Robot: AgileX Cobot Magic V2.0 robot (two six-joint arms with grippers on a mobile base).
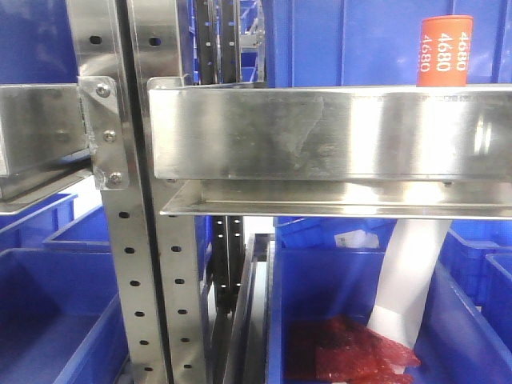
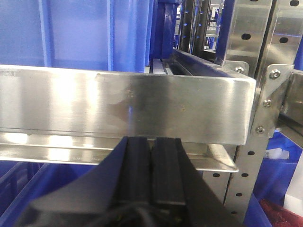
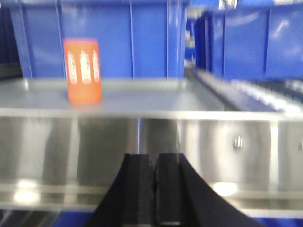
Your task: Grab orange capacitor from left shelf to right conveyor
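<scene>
The steel shelf (image 1: 140, 240) is filling every view, its wide front rail (image 1: 320, 132) crossing mid-frame. The right gripper (image 3: 154, 158) and left gripper (image 2: 152, 142) are each hovering low before the rail, clenched and empty, likely not yet raised to reach. The orange capacitor (image 1: 444, 52) is standing upright on the shelf at the front view's upper right, its base hiding behind the rail. The conveyor is lying out of view.
</scene>
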